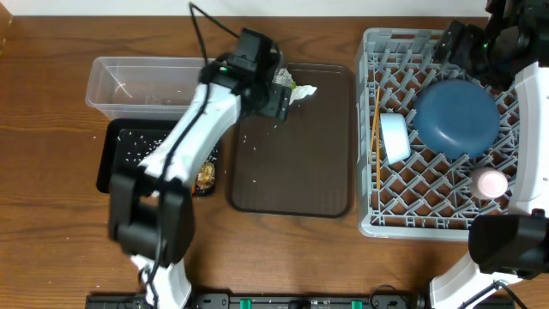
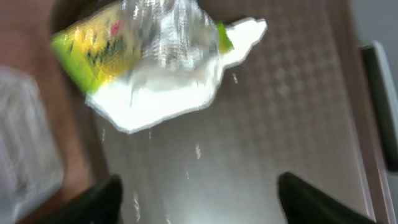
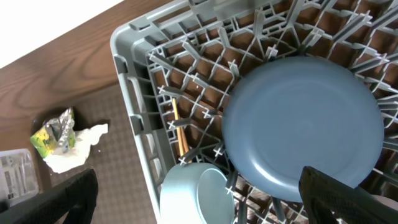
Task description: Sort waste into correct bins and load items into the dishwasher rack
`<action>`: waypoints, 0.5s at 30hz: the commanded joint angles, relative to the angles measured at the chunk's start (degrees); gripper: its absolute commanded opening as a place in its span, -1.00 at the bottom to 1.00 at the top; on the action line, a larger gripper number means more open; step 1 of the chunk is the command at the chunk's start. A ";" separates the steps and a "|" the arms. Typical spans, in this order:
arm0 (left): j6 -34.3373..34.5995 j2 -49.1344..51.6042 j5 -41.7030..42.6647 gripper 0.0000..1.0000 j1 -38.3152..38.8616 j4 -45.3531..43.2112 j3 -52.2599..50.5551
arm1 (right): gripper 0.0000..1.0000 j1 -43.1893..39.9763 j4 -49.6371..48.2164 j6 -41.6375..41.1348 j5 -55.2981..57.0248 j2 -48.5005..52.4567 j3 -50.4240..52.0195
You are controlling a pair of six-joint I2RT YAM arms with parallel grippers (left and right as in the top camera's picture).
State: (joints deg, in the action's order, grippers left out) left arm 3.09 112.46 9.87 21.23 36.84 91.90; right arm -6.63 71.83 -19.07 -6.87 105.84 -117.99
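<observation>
A white napkin, crumpled silver foil and a yellow-green wrapper lie piled at the far left corner of the brown serving tray. The napkin is lowest. My left gripper hovers just beside the pile, open and empty. In the grey rack sit the dark-blue plate, a light-blue cup on its side, a pink cup and chopsticks. My right gripper is open above the rack's far side. No white bowl shows.
The clear tub stands at the far left. In front of it the black tray holds rice grains and brown-orange food. A few rice grains lie on the brown tray. The left arm crosses over both bins.
</observation>
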 commanded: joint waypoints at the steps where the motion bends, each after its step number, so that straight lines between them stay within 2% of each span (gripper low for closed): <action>1: -0.02 4.70 -1.40 0.54 -0.20 -4.22 0.22 | 0.99 -0.24 0.26 -0.61 -0.46 0.24 -0.07; 7: 0.00 11.67 -1.40 0.53 -0.20 -12.41 0.22 | 0.99 -0.20 2.58 -0.59 -0.44 0.24 -0.07; 12: -0.02 14.71 -1.62 0.53 -0.20 -14.03 0.20 | 0.98 -0.22 5.03 -0.59 -0.37 0.24 -0.07; 14: -0.02 15.76 -1.62 0.43 -0.22 -14.71 0.20 | 0.99 -0.20 5.90 -0.57 0.04 0.24 -0.07; 15: 0.00 16.35 -1.88 0.28 -0.22 -14.88 0.20 | 0.98 -0.20 6.29 -0.59 0.20 0.24 -0.07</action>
State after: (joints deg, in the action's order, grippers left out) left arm 3.25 127.35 8.56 21.17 22.33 91.90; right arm -6.63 77.56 -19.09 -6.94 105.86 -117.99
